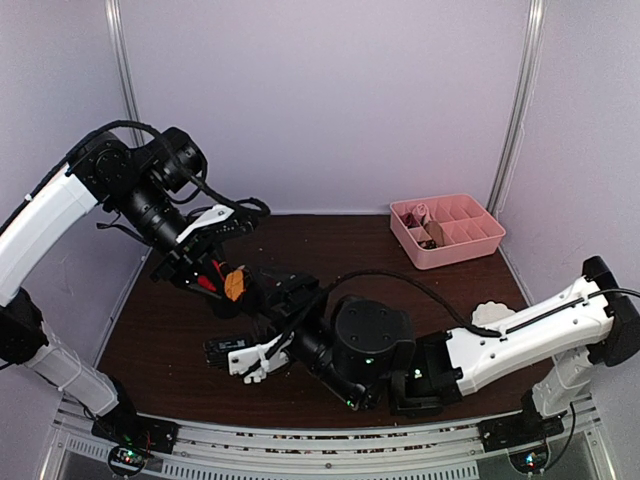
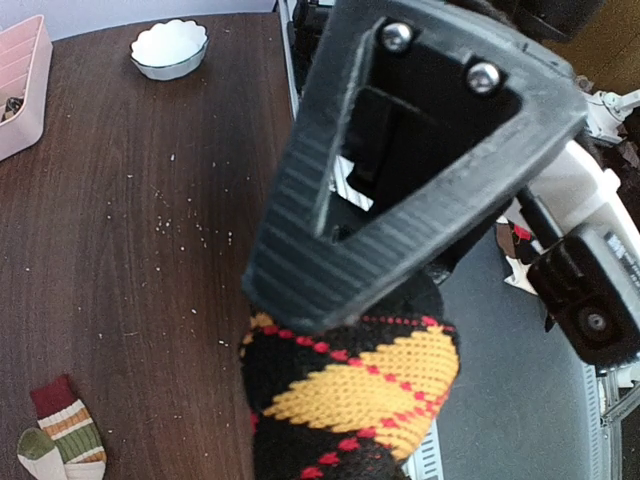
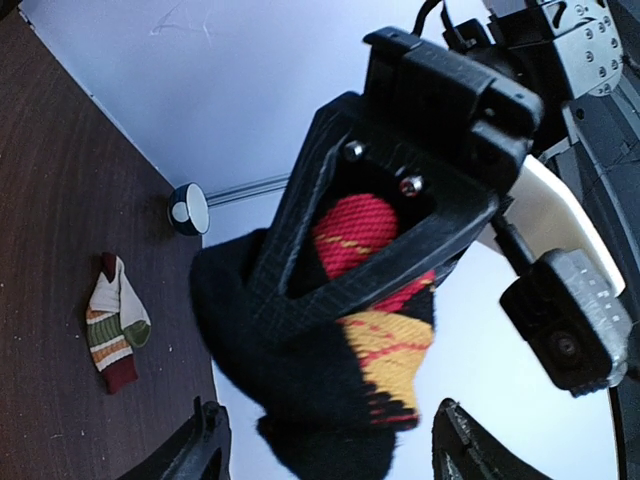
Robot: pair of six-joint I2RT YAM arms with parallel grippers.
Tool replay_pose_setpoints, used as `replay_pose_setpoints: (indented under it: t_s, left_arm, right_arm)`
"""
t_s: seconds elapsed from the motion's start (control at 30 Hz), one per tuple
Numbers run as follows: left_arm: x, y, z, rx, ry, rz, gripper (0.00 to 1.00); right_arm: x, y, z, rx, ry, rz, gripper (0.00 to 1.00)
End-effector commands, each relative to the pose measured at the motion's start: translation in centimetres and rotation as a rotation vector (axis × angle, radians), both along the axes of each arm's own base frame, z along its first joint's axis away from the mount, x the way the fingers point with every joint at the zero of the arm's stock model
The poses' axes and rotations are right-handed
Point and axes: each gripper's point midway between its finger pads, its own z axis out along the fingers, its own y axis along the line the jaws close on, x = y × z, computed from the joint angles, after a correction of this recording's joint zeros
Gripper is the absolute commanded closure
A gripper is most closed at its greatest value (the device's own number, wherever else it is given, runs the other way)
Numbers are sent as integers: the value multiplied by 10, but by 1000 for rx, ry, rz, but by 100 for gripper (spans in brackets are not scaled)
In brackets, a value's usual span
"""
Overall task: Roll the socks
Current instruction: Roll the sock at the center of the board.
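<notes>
Left arm (image 1: 60, 215) raised, left fingers (image 2: 300, 270) clamped, right arm (image 1: 520, 335) raised, right fingers (image 3: 205, 450) spread

Shows soft knitted cloth in the argyle sock (image 2: 360, 390) and the striped sock (image 2: 62, 440), matt ridged plastic on the left gripper (image 2: 340, 312), matt wood grain on the table (image 2: 150, 250), smooth pink plastic in the tray (image 2: 25, 90).

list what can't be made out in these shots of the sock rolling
- Argyle sock: full shape hidden by the left end effector clamped on it, left wrist view.
- Striped sock: not seen in the top view, probably under an arm.
- Tray contents: too small in the top view, cut off by the left edge in the left wrist view.
</notes>
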Motion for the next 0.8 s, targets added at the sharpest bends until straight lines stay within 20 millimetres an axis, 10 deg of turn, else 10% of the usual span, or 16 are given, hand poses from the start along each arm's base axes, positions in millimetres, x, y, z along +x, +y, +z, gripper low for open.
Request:
replay_pose_setpoints:
  t_s: [0.0, 0.33, 0.53, 0.67, 0.77]
  left_arm:
    - [-4, -2, 6, -28, 31, -3, 100]
    - [-11, -1, 14, -56, 54, -22, 100]
    - [-12, 1, 11, -49, 53, -29, 100]
    - [-8, 4, 8, -36, 9, -32, 56]
    - [-2, 9, 14, -43, -100, -42, 51]
  right_arm:
    - [-9, -1, 35, 102, -18, -19, 32]
    - [-16, 11, 29, 46, -46, 0, 44]
    - [-15, 12, 40, 64, -67, -4, 77]
    - [-17, 15, 34, 62, -48, 8, 98]
    - [-15, 10, 34, 127, 17, 13, 100]
